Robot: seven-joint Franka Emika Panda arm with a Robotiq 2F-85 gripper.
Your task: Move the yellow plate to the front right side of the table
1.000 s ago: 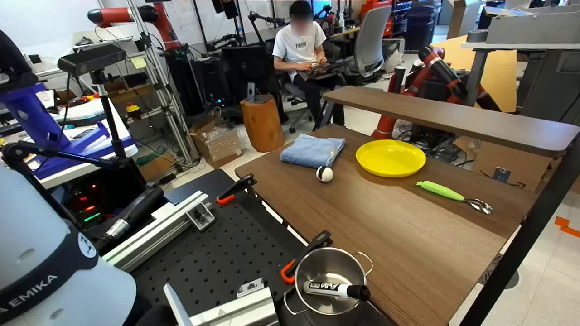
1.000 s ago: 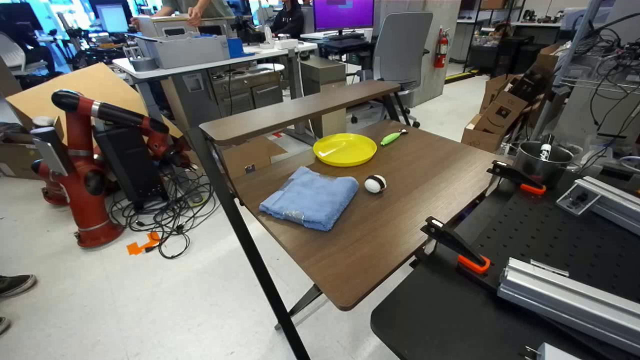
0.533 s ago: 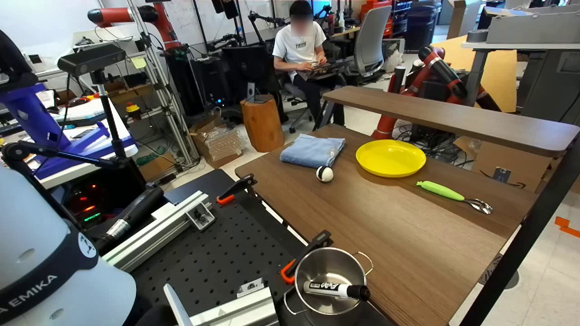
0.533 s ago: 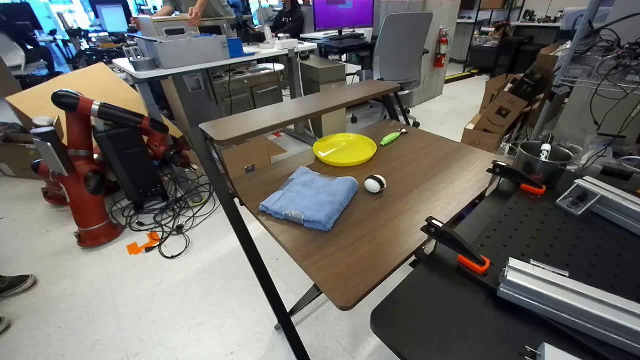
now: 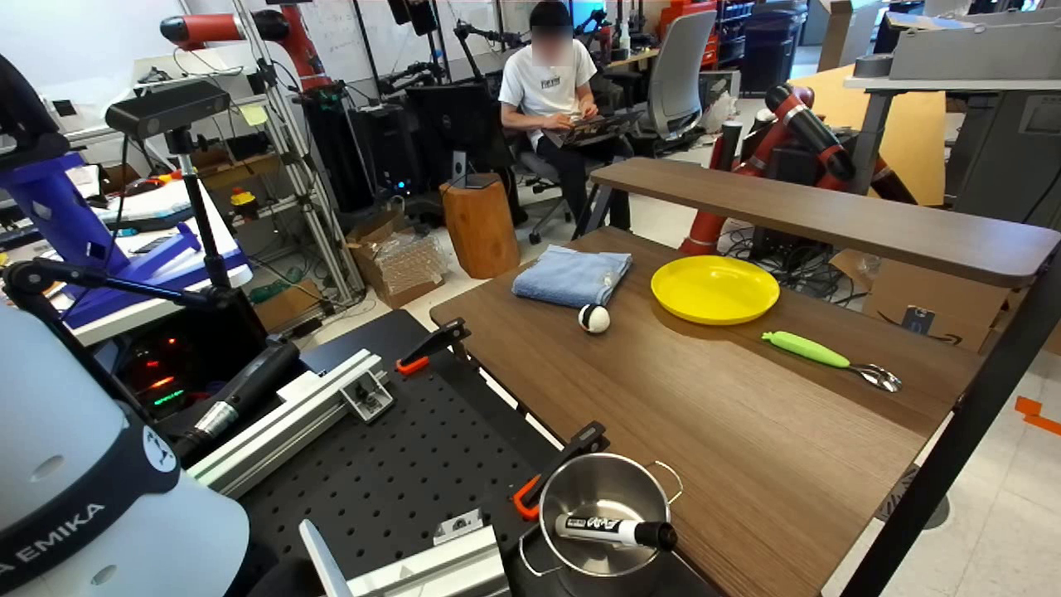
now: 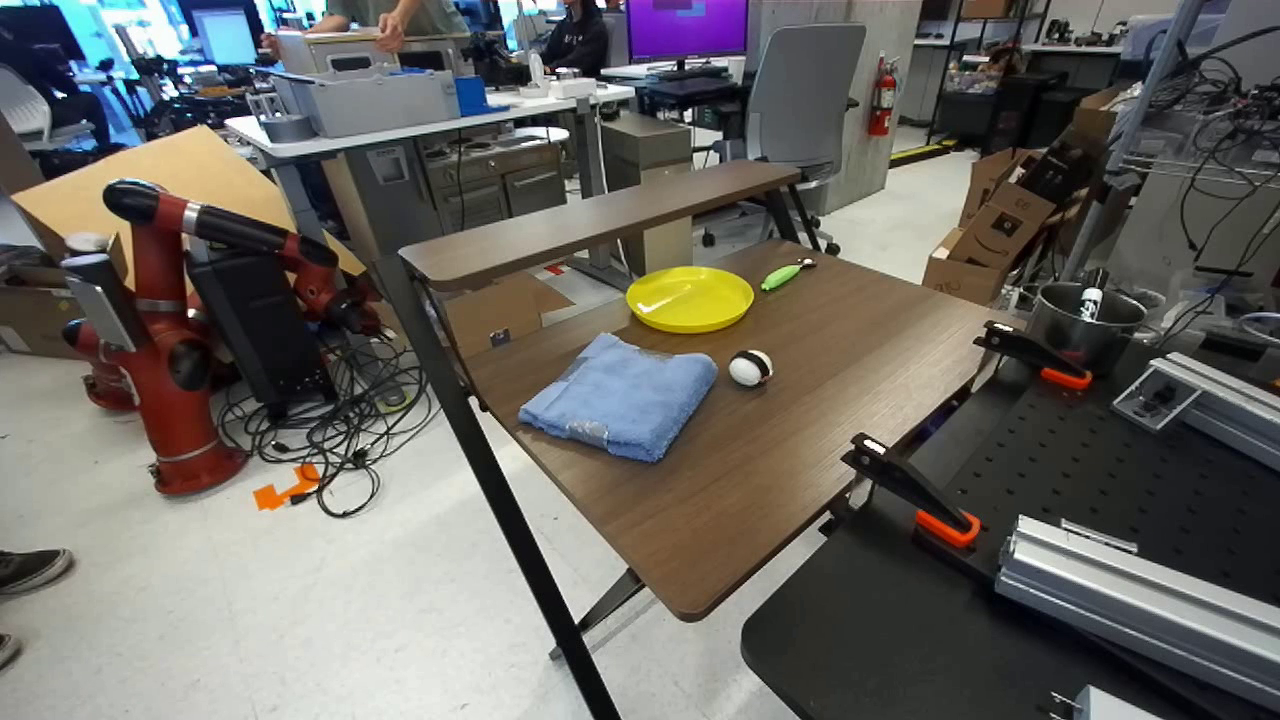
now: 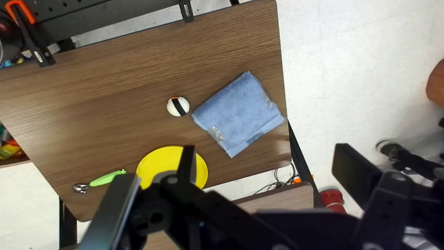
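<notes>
The yellow plate (image 5: 714, 288) lies flat on the brown table (image 5: 663, 406), near the edge under the raised shelf. It also shows in an exterior view (image 6: 690, 300), with the blue cloth and the green-handled tool on either side. In the wrist view the plate (image 7: 158, 163) is at lower centre, partly hidden behind one finger. My gripper (image 7: 265, 147) is open, its fingers wide apart with nothing between them. It hangs well above the table and is out of sight in one exterior view, its fingers just showing at the top edge of the other.
A folded blue cloth (image 5: 572, 275), a white ball with a black band (image 5: 593, 319) and a green-handled metal tool (image 5: 808, 349) lie round the plate. A raised shelf (image 5: 796, 207) spans the far edge. A steel pot (image 5: 609, 473) holds a marker (image 5: 613, 531) near clamps (image 5: 564, 464).
</notes>
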